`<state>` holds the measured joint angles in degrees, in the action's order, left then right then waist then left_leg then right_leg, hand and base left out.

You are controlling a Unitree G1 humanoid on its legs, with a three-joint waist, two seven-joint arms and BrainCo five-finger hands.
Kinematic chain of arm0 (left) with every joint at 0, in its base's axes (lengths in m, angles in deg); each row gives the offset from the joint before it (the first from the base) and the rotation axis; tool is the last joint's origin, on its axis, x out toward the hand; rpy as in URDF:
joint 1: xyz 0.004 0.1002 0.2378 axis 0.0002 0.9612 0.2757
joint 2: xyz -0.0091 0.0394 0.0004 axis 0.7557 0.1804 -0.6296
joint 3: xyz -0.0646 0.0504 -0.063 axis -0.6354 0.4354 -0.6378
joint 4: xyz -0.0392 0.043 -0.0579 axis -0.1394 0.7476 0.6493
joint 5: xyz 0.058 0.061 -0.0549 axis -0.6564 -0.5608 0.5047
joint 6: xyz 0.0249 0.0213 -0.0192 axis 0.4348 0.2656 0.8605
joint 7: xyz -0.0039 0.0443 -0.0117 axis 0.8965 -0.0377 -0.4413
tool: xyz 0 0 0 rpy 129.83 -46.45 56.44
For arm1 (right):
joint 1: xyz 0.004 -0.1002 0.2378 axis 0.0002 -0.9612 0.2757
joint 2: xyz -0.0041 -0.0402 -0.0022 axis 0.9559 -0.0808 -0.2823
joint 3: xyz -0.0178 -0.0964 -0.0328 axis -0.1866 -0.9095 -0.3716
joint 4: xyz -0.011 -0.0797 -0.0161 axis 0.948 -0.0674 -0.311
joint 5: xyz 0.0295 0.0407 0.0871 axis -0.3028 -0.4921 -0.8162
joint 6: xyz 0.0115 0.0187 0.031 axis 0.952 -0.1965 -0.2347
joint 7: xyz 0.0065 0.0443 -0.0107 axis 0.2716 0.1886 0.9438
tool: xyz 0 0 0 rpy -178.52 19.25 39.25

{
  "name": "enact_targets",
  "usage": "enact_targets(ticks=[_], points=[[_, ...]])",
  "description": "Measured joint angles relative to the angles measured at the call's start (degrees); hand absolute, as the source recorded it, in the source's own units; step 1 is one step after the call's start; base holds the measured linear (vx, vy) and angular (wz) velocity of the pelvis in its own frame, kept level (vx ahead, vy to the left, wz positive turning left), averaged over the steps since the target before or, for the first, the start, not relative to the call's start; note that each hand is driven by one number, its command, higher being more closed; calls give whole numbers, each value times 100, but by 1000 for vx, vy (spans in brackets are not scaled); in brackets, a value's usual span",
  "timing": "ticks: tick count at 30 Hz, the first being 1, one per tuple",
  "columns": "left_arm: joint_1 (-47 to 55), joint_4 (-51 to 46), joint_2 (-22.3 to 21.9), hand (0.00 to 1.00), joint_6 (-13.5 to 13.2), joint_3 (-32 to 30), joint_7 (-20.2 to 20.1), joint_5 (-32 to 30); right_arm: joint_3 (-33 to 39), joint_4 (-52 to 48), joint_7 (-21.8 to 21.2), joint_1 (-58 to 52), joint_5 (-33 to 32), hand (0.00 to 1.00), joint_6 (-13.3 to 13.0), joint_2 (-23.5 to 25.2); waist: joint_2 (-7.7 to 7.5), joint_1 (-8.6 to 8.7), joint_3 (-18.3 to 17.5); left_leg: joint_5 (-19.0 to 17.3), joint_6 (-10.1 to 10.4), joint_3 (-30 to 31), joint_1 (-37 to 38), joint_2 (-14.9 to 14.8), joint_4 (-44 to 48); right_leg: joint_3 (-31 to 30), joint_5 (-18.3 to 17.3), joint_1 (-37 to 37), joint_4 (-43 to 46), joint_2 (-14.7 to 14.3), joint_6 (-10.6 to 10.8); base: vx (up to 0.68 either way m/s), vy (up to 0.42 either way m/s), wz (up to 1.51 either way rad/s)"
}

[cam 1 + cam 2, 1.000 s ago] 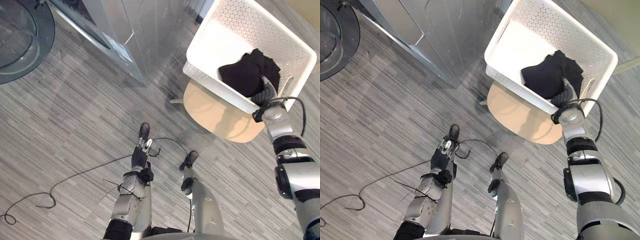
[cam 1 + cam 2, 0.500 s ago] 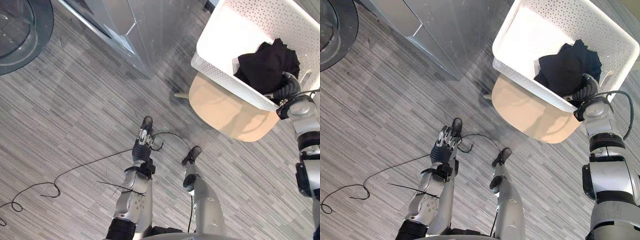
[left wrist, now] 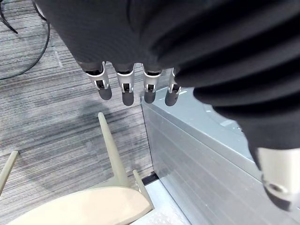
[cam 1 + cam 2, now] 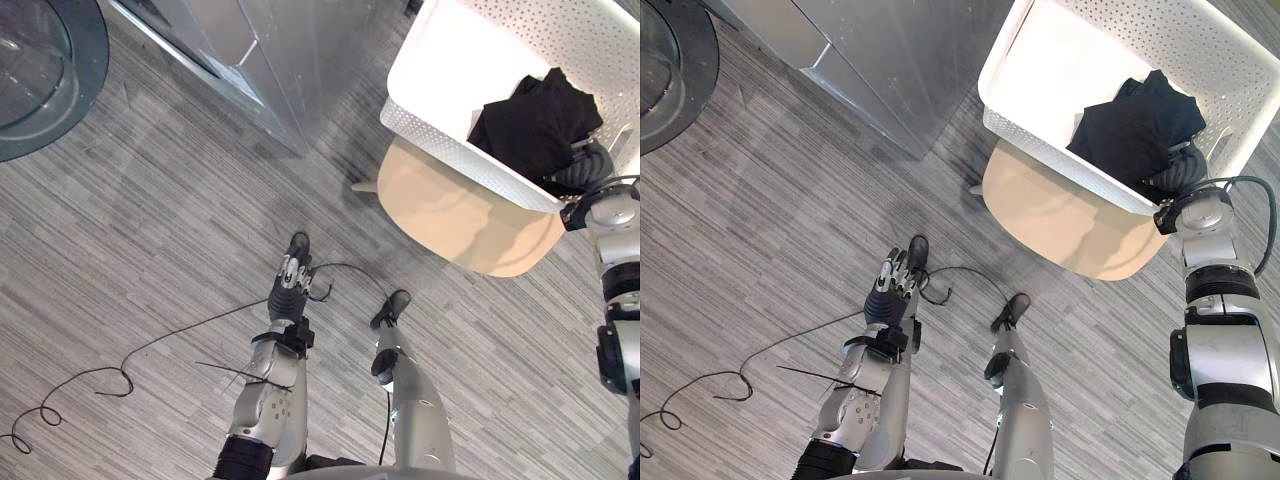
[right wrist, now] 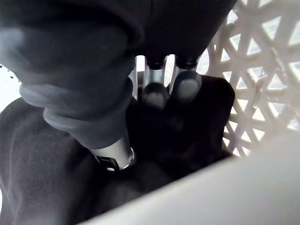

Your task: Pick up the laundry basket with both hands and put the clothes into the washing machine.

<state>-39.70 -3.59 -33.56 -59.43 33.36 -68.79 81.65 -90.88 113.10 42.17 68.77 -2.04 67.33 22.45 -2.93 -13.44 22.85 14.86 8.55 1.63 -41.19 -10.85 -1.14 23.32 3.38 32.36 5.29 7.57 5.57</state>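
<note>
- Here, the floor point(image 4: 150, 220) is grey with fine streaks like narrow planks, and it runs under everything in the head views.
- The washing machine point(image 4: 270, 60) stands at the top of the scene. It is a silver-grey metal box with flat, smooth panels and one sharp corner turned toward the robot.
- Its round door point(image 4: 40, 70), clear glass in a dark rim, shows at the upper left.
- Near that corner stands a chair with a smooth pale wooden seat and slim pale legs that splay down to the floor.
- The laundry basket point(image 4: 440, 140) sits on the chair with its mouth up. It is rectangular white plastic, its walls pierced all over with small holes under a thick plain rim.
- Its long axis runs aslant, from the end near the machine down toward the robot's right arm.
- Black clothes point(image 4: 535, 120) lie bunched, soft and matte, in the basket's end nearest that arm, and the white bottom shows at the other end.
- The right hand point(image 4: 588, 165) reaches over the rim into that end and touches the cloth. Whether it grips the cloth I cannot tell.
- The left hand point(image 4: 286, 290) hangs low over the floor, well apart from the basket. Its fingers point(image 3: 124, 89) are straight and side by side, and the hand is empty.
</note>
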Motion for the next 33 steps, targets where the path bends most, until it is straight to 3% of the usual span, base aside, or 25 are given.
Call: enact_targets(ticks=[5, 9, 14, 20, 28, 33], points=[[-1, -21, 1, 0, -21, 0, 28, -1, -3, -60, 140, -59, -163, 100, 49, 254, 9, -12, -49, 1, -1, -16, 42, -67, 37, -20, 20, -59, -37, -75, -29, 22, -17, -5], [-3, -183, 4, 0, -18, 7, 121, -136, 1, -288, 205, -305, -443, 100, 250, 398, 9, 15, -48, -1, -2, -42, 433, -127, 42, -19, 19, -429, -40, -122, -32, 44, -23, -1], [-3, -415, 57, 0, -11, 3, 152, -746, 588, -1574, 568, -698, -492, 100, 374, 682, 6, 116, -56, -1, -1, -240, 1150, -174, -190, -155, -15, -928, -59, -149, -68, 23, -6, -11], [58, -377, 511, 0, 30, -61, 238, -1222, 1284, -2521, 1131, -1220, -437, 100, 398, 1192, 7, 376, -506, 33, -58, -194, 1704, -14, -414, -183, -84, -1443, -143, -112, 14, 32, 5, 10], [690, -408, 728, 0, 43, -355, 206, -1441, 1777, -3887, 1132, -2069, -188, 100, 397, 1822, 1, 569, -1078, -118, -260, -213, 2292, 201, -424, -183, -219, -2088, -208, 81, 139, 55, 19, 10], [941, -987, 711, 0, 54, -442, 44, -1874, 1863, -5119, 1090, -2641, -202, 100, 238, 2394, 18, 655, -1364, -221, -198, -300, 2693, 225, -433, -278, -286, -2442, -260, 93, 161, 21, 2, -7]])
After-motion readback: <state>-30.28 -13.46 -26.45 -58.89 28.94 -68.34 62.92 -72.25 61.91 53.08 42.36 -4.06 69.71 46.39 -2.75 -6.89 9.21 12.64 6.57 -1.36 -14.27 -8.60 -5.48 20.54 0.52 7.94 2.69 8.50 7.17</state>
